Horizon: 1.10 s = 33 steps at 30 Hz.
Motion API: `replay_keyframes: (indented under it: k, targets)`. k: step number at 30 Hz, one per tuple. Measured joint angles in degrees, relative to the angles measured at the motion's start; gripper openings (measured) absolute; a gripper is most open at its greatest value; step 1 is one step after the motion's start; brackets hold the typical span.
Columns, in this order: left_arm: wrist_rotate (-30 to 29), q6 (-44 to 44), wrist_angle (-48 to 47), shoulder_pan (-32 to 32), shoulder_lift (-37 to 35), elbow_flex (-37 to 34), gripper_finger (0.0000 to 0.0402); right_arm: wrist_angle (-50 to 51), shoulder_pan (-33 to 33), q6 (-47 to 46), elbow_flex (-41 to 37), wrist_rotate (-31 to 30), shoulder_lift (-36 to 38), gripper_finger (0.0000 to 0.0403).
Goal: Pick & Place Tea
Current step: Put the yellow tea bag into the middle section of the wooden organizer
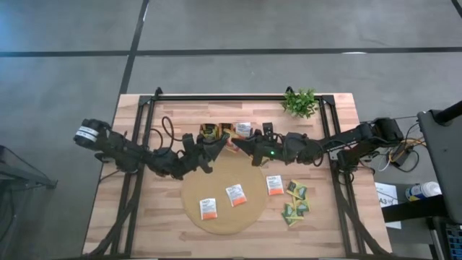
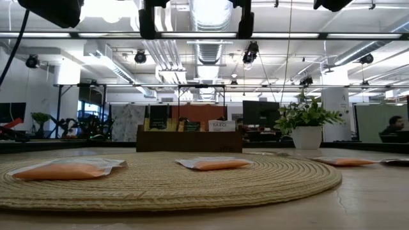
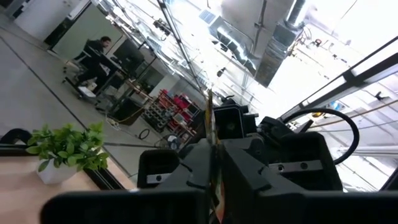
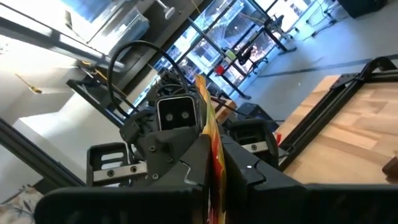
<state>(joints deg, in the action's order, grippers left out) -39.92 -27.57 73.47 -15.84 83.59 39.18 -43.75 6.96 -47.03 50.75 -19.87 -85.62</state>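
Observation:
One tea sachet [image 4: 207,118], orange and yellow, hangs in the air between my two grippers, over the far edge of the round tan mat [image 1: 224,217]. My left gripper [image 1: 219,145] comes from the table's left and my right gripper [image 1: 240,144] from the right. Both are shut on this sachet. Two white-and-orange sachets [image 1: 236,195] lie flat on the mat, and a third on the table just off its right edge. A heap of green and yellow sachets [image 1: 294,202] lies on the table to the mat's right. The dark tray [image 1: 225,130] just behind the grippers holds more sachets. My left gripper pinches the sachet between its two fingers; the sachet shows edge-on as a thin strip [image 3: 211,134] standing out past the fingertips. The fingers come about level from the table's left. The sachet is lifted clear of the mat. My right gripper pinches the same sachet between its two fingers; the orange-yellow edge [image 4: 212,144] rises from the narrow gap between them. The fingers come about level from the table's right, facing the left gripper. The sachet stands on edge, clear of the mat and tray.
A small green plant [image 1: 301,102] in a white pot stands at the far right of the table. Black frame rails [image 1: 144,130] run along both sides. Free wood lies left of the mat. People sit at desks in the room beyond.

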Motion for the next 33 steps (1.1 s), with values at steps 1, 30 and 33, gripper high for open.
replay_keyframes:
  k: [1, 30, 33]
  targets:
    - [-0.02, -0.02, -0.02, 0.01, -0.02, 0.0, 0.0023, -0.02, 0.0, 0.27, 0.03, -0.02, -0.01, 0.0024]
    - [10.62, -4.75, -67.56, 0.14, -6.5, 10.68, 0.0001, 75.26, -0.16, 39.04, 15.36, 15.43, 8.15, 0.0175]
    - [13.93, -1.38, -80.1, 0.23, -4.53, 17.02, 0.0001, 76.29, -0.31, 44.93, 20.96, 15.42, 4.6, 0.017]
